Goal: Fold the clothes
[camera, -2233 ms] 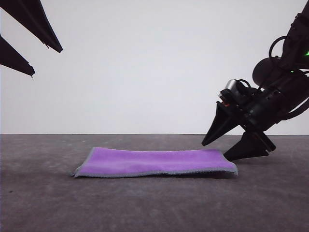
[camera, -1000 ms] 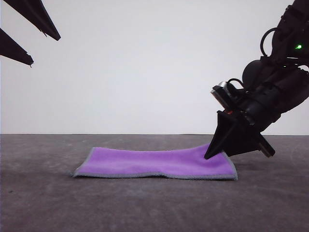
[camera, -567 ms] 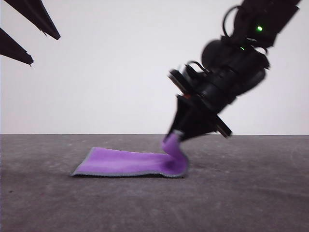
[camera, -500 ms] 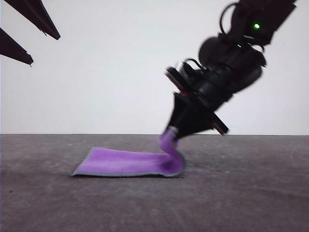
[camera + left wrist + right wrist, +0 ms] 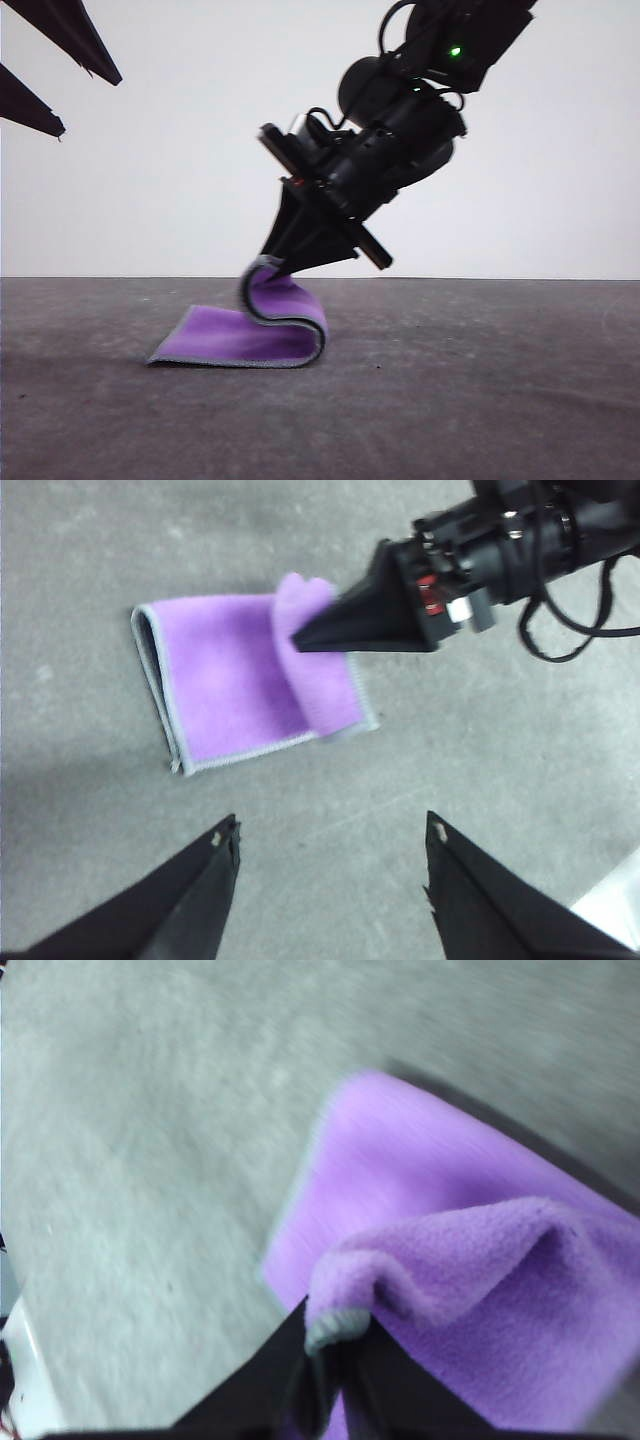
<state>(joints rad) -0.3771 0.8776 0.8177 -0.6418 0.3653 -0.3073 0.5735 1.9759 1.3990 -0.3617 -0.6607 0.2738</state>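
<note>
The clothes are one small purple cloth (image 5: pixel 240 335) with grey stitched edging, lying on the grey table. Its right end is lifted and curled back leftward over the flat part. My right gripper (image 5: pixel 270 262) is shut on that lifted edge, a short way above the table; in the right wrist view the fingertips pinch the grey hem of the cloth (image 5: pixel 450 1260) at the right gripper (image 5: pixel 325 1345). From the left wrist view the cloth's left part lies flat, with the right part raised in the right gripper (image 5: pixel 300 638). My left gripper (image 5: pixel 60 90) hangs open, high at the far left, its fingers (image 5: pixel 215 850) apart.
The grey table (image 5: pixel 480 400) runs wide around the cloth, with bare room to the right and in front. A plain white wall (image 5: pixel 200 150) stands behind. A white patch (image 5: pixel 610 910) shows at the table's edge in the left wrist view.
My right gripper shut on the cloth's right edge, lifted it and has carried it leftward, so the cloth now folds back over itself. The left arm has stayed where it was.
</note>
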